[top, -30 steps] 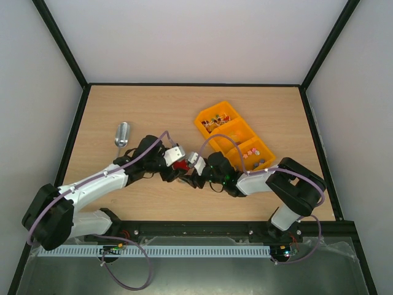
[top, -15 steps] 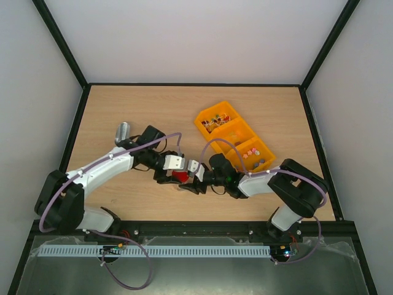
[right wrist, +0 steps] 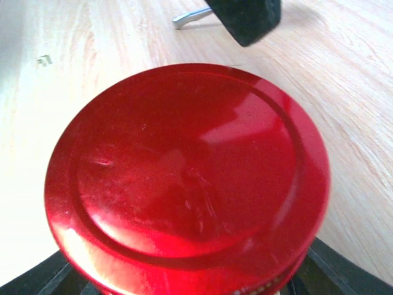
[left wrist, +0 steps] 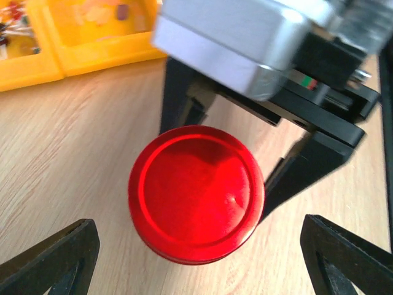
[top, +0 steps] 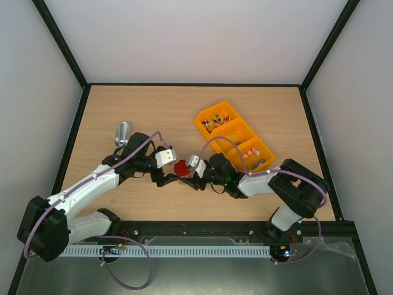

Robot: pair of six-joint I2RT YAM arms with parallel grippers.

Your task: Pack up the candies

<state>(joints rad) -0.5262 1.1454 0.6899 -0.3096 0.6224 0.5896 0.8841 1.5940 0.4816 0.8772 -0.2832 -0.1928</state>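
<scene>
Red lid (top: 180,167): clamped between the right gripper's (top: 185,170) jaws, apparently to steady it; left gripper (left wrist: 196,258) spread wide astride it, touching nothing; candies (top: 250,151) lie to its right, in the yellow tray (top: 236,131).

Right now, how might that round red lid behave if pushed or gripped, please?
The glossy round red lid looks hard and smooth, so probably rigid yet slippery. Its circular rim could roll if tipped on edge.

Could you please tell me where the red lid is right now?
In the top view the red lid sits mid-table, left of the orange tray; the right gripper clasps beneath it and the open left gripper faces it.
</scene>
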